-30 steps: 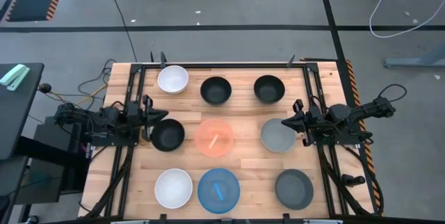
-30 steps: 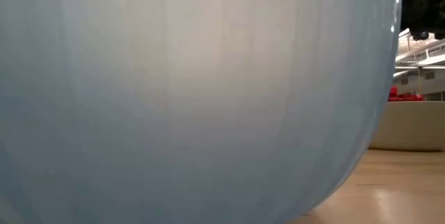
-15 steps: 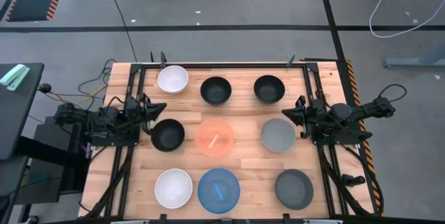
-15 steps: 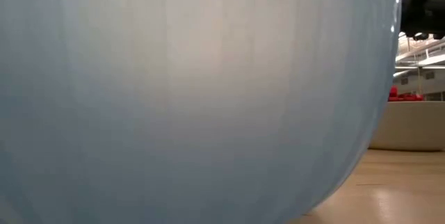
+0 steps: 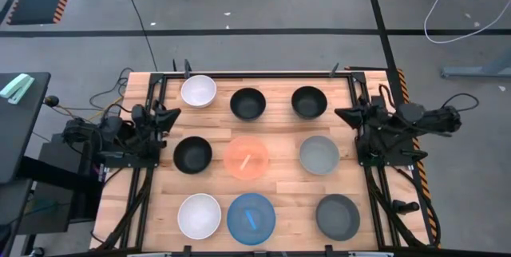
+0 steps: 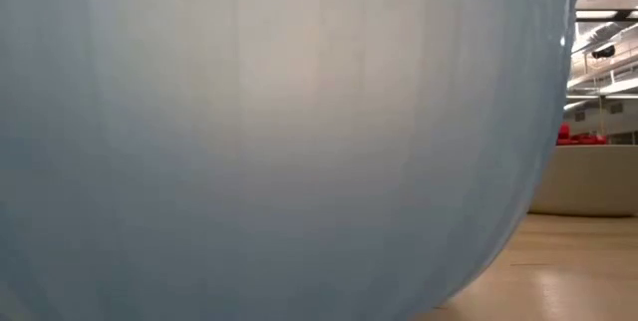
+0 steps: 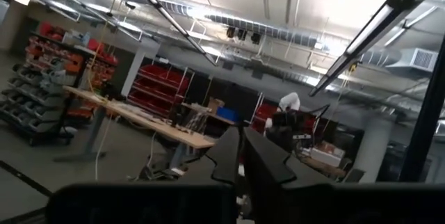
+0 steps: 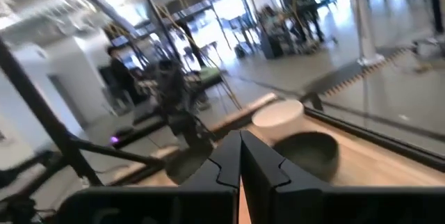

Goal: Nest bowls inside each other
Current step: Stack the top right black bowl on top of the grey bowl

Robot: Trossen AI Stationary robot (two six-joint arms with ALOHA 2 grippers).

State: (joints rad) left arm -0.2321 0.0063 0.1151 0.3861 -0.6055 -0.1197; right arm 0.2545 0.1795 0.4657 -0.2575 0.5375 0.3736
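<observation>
Nine bowls sit on the counter (image 5: pixel 275 181) in a three-by-three grid, all apart, none nested. Landmark: the centre bowl (image 5: pixel 247 158). Left of it one bowl (image 5: pixel 192 154), right one (image 5: pixel 319 154), behind one (image 5: pixel 247 103), before one (image 5: pixel 251 218). Corner bowls: back-left (image 5: pixel 198 91), back-right (image 5: pixel 309 102), front-left (image 5: pixel 199 215), front-right (image 5: pixel 337 215). Left end effector (image 5: pixel 170 116) lies back-left of centre, right end effector (image 5: pixel 343 115) back-right.

Overhead view spans the table (image 5: pixel 263 81); low view sits against the blue bowl (image 6: pixel 279 132).
</observation>
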